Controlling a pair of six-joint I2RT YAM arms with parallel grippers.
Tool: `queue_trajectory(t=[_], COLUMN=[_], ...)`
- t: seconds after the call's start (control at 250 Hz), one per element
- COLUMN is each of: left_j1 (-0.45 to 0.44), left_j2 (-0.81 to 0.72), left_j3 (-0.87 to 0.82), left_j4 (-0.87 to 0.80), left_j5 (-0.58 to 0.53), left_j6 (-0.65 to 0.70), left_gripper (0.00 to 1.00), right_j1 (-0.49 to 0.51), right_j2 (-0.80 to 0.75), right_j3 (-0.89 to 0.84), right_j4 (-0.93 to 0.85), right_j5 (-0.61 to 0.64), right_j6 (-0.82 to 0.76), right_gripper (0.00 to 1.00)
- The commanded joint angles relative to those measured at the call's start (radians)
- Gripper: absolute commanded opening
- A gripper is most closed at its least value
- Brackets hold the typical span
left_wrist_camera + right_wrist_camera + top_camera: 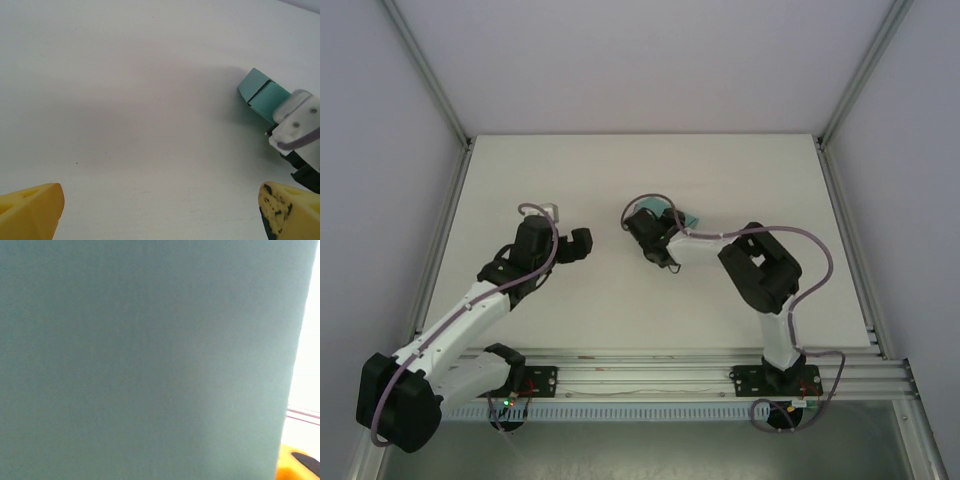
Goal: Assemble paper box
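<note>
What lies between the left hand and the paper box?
Bare white table runs from the open left hand to the paper box, with nothing on that stretch; the left wrist view shows it.

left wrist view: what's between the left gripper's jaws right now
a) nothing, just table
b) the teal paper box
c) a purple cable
a: the left gripper has its yellow jaws spread wide with just the white table between them, and the paper box sits apart at the upper right of that view.
</note>
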Motion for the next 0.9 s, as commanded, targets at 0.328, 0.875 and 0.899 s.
queue_trajectory(t=[0.328, 0.875, 0.899], left_j1=[0.005, -0.012, -0.023], left_j2=[0.027, 0.124, 0.140], left_j3=[-0.012, -0.049, -0.057], left_j4=[0.002, 0.195, 0.233], left_j5=[-0.030, 0.308, 0.330], left_j6=[-0.010, 0.060, 0.062], left_gripper=[0.99, 1.00, 1.00], right_j1=[0.026, -0.085, -0.119], right_j2=[-0.201, -0.588, -0.596], right_j3=[-0.329, -0.314, -0.301], right_j4=[0.135, -0.075, -0.068], right_j5=[-0.148, -0.698, -0.735], right_j6=[-0.166, 0.066, 0.116], right_gripper=[0.86, 1.00, 1.00])
